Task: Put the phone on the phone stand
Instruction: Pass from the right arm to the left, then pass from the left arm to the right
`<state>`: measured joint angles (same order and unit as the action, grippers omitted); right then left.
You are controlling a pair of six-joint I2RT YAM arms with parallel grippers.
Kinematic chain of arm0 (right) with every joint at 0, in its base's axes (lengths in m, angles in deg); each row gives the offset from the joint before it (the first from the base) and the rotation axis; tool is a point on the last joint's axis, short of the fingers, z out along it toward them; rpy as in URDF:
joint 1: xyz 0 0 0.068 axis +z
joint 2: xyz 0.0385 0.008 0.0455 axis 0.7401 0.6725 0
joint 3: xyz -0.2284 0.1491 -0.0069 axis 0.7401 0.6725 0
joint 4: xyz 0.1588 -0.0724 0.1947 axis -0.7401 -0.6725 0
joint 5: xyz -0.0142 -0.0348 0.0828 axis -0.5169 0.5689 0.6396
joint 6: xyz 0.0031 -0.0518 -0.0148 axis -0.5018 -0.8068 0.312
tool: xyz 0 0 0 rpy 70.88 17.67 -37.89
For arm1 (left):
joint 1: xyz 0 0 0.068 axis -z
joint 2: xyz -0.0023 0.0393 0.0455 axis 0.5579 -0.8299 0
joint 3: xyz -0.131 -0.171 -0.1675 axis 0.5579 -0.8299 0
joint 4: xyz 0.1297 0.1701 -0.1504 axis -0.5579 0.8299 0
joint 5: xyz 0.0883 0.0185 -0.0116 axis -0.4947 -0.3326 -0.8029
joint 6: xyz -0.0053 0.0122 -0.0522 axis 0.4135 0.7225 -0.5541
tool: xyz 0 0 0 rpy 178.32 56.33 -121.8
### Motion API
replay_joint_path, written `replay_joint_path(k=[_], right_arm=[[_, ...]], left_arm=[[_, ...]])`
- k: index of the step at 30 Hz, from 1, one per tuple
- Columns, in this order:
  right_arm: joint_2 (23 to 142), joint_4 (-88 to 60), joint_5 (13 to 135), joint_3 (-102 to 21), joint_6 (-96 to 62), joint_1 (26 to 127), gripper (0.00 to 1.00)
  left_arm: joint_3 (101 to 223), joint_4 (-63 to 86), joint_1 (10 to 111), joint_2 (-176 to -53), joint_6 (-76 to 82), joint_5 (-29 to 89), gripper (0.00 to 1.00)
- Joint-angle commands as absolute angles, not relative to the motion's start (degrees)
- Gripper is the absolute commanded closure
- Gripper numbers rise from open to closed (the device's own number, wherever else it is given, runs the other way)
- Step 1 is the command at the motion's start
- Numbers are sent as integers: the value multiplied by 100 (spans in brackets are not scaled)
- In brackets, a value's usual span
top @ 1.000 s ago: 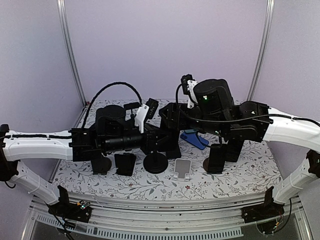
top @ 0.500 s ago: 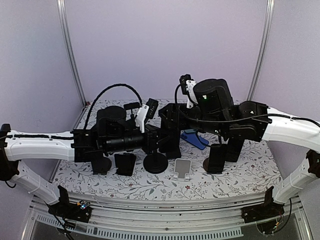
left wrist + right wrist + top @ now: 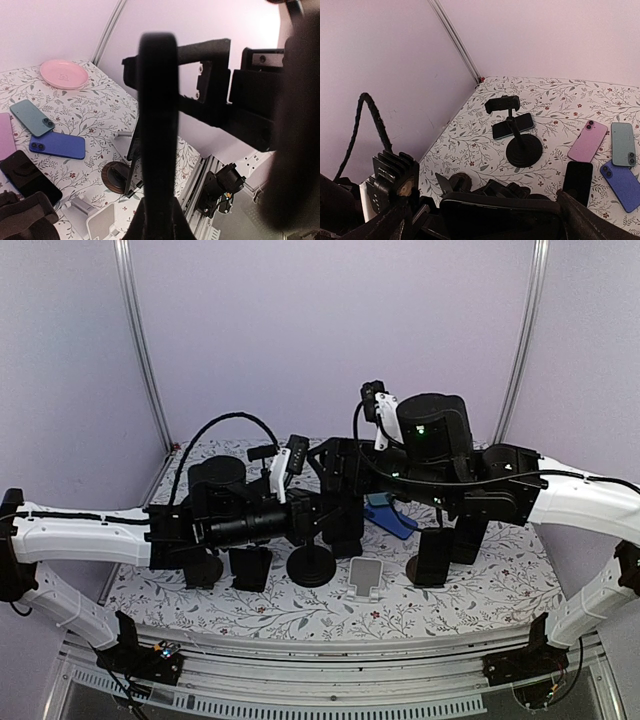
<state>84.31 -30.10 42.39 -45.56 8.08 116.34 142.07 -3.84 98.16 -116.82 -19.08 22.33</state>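
Floral cloth, white with grey sprigs and small red blooms, covers the tabletop (image 3: 480, 590). Lilac walls close it in behind and at both sides, and a metal post (image 3: 140, 350) stands in each rear corner.

Both arms meet above the middle of the overhead view, well off the surface, and the phone (image 3: 157, 125) is up there in the air. In the left wrist view it stands edge-on as a thin dark bar up the centre of the frame, with the left claw (image 3: 157, 222) pinched closed on its lower end. In the right wrist view the same phone lies crosswise along the bottom edge, between the widely spread fingers (image 3: 395, 222) of the right claw (image 3: 492, 225). A gap shows at the phone's left end, so that claw grips nothing.

A round-based phone stand (image 3: 522, 145) with a clamp on top stands at the centre of the right wrist view, and a dark phone (image 3: 512, 126) lies just behind it. A pink phone (image 3: 587, 141), a teal phone (image 3: 622, 136), a blue phone (image 3: 622, 185) and a black phone (image 3: 577, 182) lie at the right of that frame. A white phone stand (image 3: 366, 578) sits at lower centre of the overhead view.

From overhead the held phone is lost among the black claws and housings, and the arms hide much of the cloth. The frame's bottom edge cuts off the right fingers.
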Motion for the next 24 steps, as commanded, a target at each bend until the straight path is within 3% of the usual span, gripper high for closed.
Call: replay_joint_path(k=[1,24], right_arm=[[8233,-2610,4388,-4462,723,11656,1],[7778,-1766,4438,-3834,628,11661,1]], left_arm=[[14130,-1034,9855,-11482,-2148,2192,100],[13819,-1655,9798,-11254,-2731,2146,100]])
